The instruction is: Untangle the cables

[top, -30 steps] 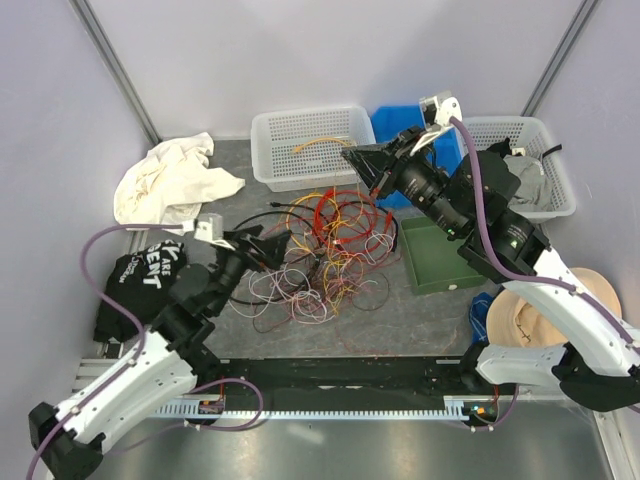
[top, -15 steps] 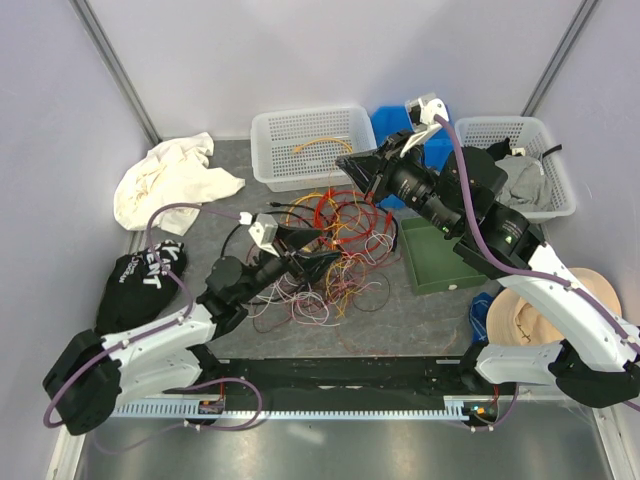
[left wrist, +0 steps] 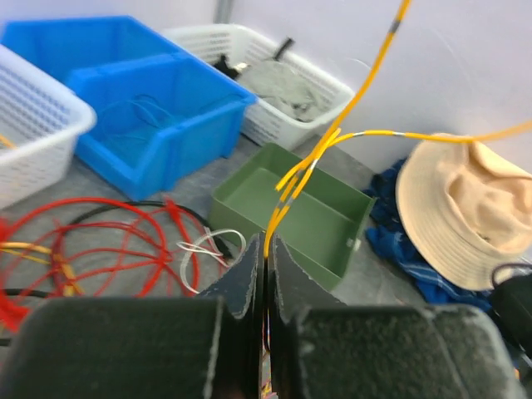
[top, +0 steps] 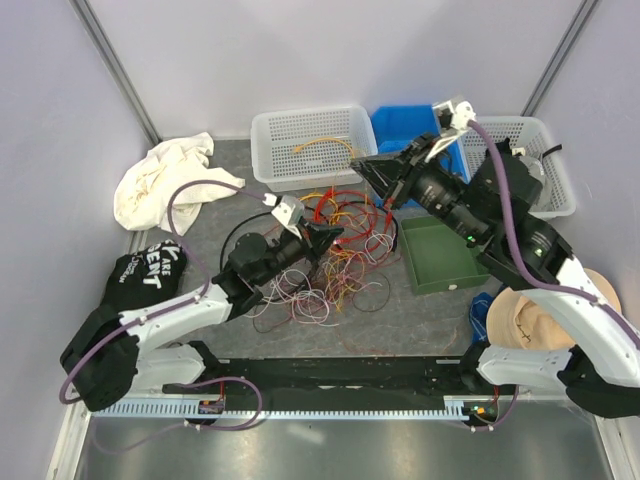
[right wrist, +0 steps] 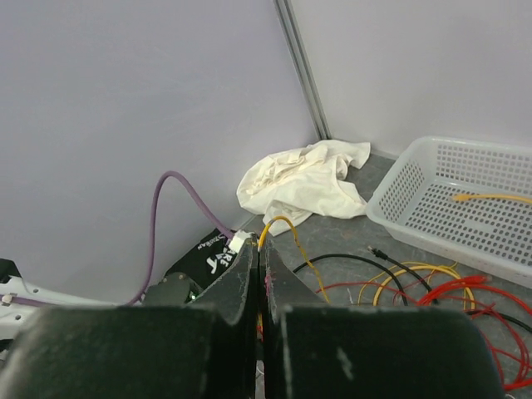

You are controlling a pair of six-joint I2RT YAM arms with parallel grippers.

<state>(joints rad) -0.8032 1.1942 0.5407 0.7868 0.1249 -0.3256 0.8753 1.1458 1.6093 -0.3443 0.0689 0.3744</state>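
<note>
Left gripper [left wrist: 266,249]: clamped tight on a yellow cable [left wrist: 332,137].
Right gripper [right wrist: 259,252]: pinched closed on a yellow strand [right wrist: 278,223].
Cables [top: 340,255]: lay in a tangled heap on the tabletop [top: 420,320], just before the white basket [top: 270,140].

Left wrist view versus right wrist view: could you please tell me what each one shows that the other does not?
Only the left wrist view shows the blue bin, green tray and tan hat. Only the right wrist view shows the white cloth and a mauve hose. Both show red cables and jaws shut on a yellow cable.
</note>
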